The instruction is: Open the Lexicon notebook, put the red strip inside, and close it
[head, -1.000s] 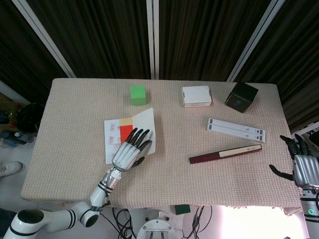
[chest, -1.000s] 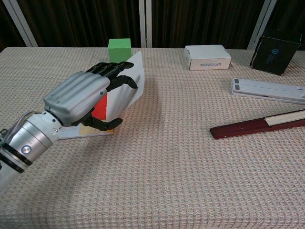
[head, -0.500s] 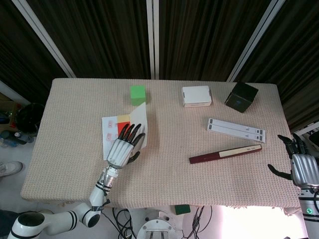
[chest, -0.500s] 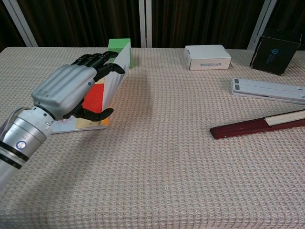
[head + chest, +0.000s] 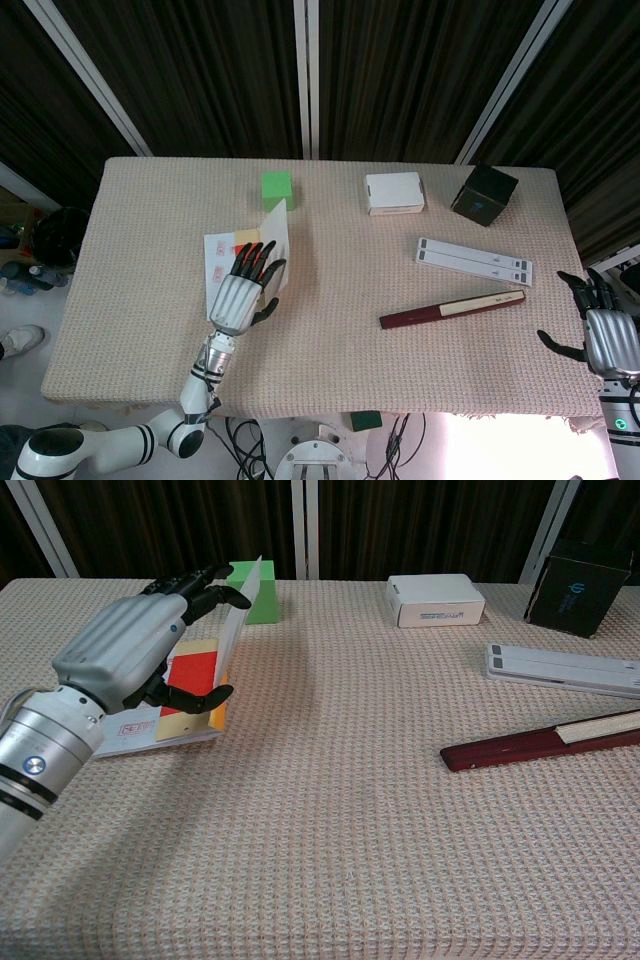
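Notebook (image 5: 190, 695) sits left of centre in chest view, cover (image 5: 240, 605) tilted up near vertical. My left hand (image 5: 125, 655) grips cover edge between fingers and thumb. Red strip (image 5: 195, 675) lies flat on exposed page. Red print on page too small to read. Right hand (image 5: 605, 330) at lower right in head view, fingers apart, holding nothing.

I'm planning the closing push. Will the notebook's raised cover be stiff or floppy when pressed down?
Probably thin and light: the cover shows almost edge-on under the left hand. It looks straight rather than sagging, so likely somewhat stiff. The notebook lies loose on the table and may slide.
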Robot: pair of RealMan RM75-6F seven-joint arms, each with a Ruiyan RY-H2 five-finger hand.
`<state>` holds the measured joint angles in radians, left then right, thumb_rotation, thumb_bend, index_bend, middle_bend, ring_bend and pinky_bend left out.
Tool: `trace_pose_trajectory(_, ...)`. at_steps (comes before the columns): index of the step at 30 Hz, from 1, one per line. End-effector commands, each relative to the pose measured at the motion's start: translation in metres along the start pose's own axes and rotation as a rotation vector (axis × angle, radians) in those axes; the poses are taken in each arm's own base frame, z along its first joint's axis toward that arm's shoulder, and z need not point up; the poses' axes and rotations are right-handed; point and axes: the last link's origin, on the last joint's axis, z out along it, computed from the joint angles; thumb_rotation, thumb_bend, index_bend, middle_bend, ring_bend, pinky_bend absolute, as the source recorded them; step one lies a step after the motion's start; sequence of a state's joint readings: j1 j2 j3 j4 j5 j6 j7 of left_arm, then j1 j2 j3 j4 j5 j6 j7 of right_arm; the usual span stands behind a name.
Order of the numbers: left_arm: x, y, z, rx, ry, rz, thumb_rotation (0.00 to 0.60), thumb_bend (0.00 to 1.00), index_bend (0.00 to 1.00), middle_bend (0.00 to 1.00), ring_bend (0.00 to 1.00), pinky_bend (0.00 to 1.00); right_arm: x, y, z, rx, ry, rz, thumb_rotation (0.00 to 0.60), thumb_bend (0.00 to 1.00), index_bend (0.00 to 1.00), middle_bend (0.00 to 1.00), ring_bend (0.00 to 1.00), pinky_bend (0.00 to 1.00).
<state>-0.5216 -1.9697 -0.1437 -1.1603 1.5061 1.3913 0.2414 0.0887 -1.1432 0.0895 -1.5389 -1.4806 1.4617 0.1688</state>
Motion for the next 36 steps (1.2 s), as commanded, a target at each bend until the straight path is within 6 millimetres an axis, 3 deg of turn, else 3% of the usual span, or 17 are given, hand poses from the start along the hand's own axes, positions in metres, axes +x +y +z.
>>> trace_pose_trajectory(1, 0.001, -0.002, -0.002, 0.013, -0.015, -0.002, 0.600, 0.26, 0.19, 0.00, 0.00, 0.06, 0.000, 0.000, 0.000, 0.000, -0.002, 0.000, 0.600, 0.13, 0.15, 0.15, 0.00, 0.11)
trace_pose_trajectory(10, 0.005, -0.008, -0.011, 0.078, -0.060, -0.062, 0.600, 0.26, 0.19, 0.00, 0.00, 0.07, -0.001, 0.001, 0.000, 0.001, -0.004, 0.001, 0.600, 0.13, 0.15, 0.15, 0.00, 0.11)
trace_pose_trajectory(25, 0.028, -0.018, -0.005, 0.126, -0.010, -0.045, 0.600, 0.26, 0.19, 0.00, 0.00, 0.07, 0.000, 0.001, 0.001, 0.005, -0.003, 0.001, 0.600, 0.13, 0.15, 0.15, 0.00, 0.11)
trace_pose_trajectory(31, 0.025, -0.022, -0.017, 0.145, -0.111, -0.018, 0.600, 0.26, 0.19, 0.00, 0.00, 0.07, -0.002, 0.001, 0.001, 0.005, -0.011, 0.003, 0.600, 0.13, 0.15, 0.15, 0.00, 0.11)
trace_pose_trajectory(36, 0.026, -0.027, -0.018, 0.210, -0.109, -0.096, 0.600, 0.26, 0.19, 0.00, 0.00, 0.07, -0.003, 0.000, 0.002, 0.011, -0.015, 0.003, 0.600, 0.13, 0.15, 0.15, 0.00, 0.11)
